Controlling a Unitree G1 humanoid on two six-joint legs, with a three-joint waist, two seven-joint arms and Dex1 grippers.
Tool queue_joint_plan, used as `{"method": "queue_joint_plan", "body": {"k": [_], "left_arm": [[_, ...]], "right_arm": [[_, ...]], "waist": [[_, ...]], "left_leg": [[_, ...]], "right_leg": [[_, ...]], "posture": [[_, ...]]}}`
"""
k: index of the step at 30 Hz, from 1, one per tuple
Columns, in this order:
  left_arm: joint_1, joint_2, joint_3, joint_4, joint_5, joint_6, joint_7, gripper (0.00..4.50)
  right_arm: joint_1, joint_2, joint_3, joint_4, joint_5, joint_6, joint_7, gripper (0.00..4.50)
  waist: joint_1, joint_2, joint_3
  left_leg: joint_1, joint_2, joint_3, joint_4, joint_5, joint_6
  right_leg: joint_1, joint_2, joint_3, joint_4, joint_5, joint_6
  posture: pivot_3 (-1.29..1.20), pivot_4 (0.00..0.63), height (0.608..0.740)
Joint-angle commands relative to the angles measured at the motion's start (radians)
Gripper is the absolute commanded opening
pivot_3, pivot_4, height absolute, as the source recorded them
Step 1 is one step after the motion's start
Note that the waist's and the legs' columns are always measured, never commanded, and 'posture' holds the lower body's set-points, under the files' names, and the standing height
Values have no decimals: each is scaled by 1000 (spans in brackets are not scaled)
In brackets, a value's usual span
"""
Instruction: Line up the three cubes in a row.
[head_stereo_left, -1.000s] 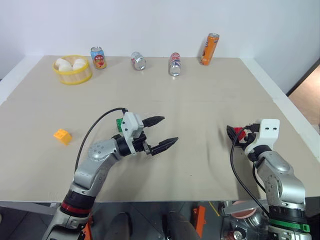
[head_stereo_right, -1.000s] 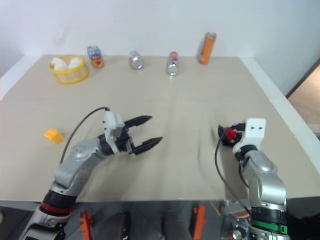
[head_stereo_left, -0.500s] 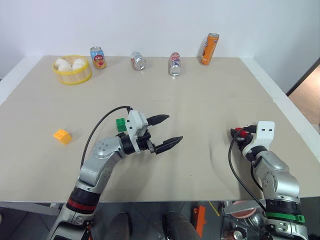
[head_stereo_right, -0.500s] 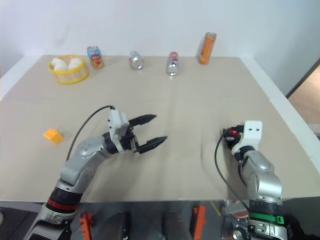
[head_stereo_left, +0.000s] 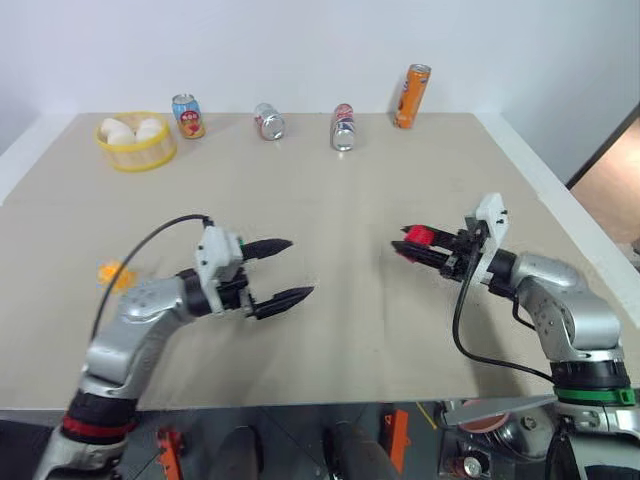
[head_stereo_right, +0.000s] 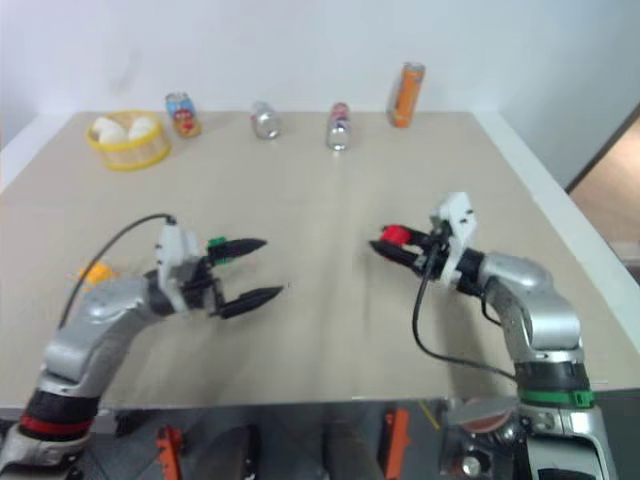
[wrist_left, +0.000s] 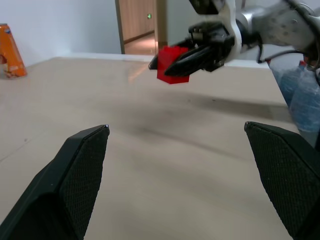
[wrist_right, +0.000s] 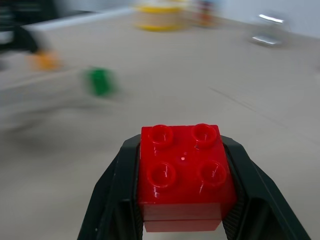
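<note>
My right gripper (head_stereo_left: 405, 245) is shut on the red cube (head_stereo_left: 418, 237), which it holds above the table right of centre, pointing toward my left arm. The wrist view shows the red cube (wrist_right: 182, 172) studs up, clamped between both fingers. My left gripper (head_stereo_left: 298, 267) stands open and holds nothing, left of centre, pointing toward the right gripper. The green cube (head_stereo_right: 215, 242) lies on the table just behind the left gripper's upper finger. The orange-yellow cube (head_stereo_left: 112, 272) rests on the table further left, beyond the left forearm.
A yellow basket (head_stereo_left: 135, 142) of white eggs stands at the back left. Along the far edge are a red-and-blue can (head_stereo_left: 186, 115), two lying cans (head_stereo_left: 267, 121) (head_stereo_left: 343, 127) and a tall orange can (head_stereo_left: 410, 82). The beige table (head_stereo_left: 340, 200) lies bare between the grippers.
My right gripper has lifted the red cube off the table and swung it left toward the centre. The left arm has drawn back to the left, still open.
</note>
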Motion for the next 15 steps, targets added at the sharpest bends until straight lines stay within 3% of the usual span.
{"method": "queue_joint_plan", "body": {"k": [1, 6, 15], "left_arm": [[51, 89, 72, -103, -82, 47, -70, 4500], [160, 196, 151, -163, -104, 51, -121, 4500], [227, 196, 170, -215, -88, 41, -80, 4500]], "right_arm": [[-54, -8, 80, 32, -18, -86, 175, 1298], [-120, 46, 203, 188, -110, -279, 347, 1298], [-125, 100, 260, 394, -195, -490, 453, 1298]], "waist": [[3, 0, 0], [9, 0, 0], [11, 0, 0]], "left_leg": [[0, 0, 0, 0, 0, 0], [-1, 0, 1, 1, -1, -2], [-1, 0, 2, 1, -1, -2]], "right_leg": [[0, 0, 0, 0, 0, 0], [-1, -2, 0, 0, -2, -1], [-2, -2, 0, 0, -1, -1]], "posture": [[0, 150, 740], [0, 150, 740], [0, 150, 740]]}}
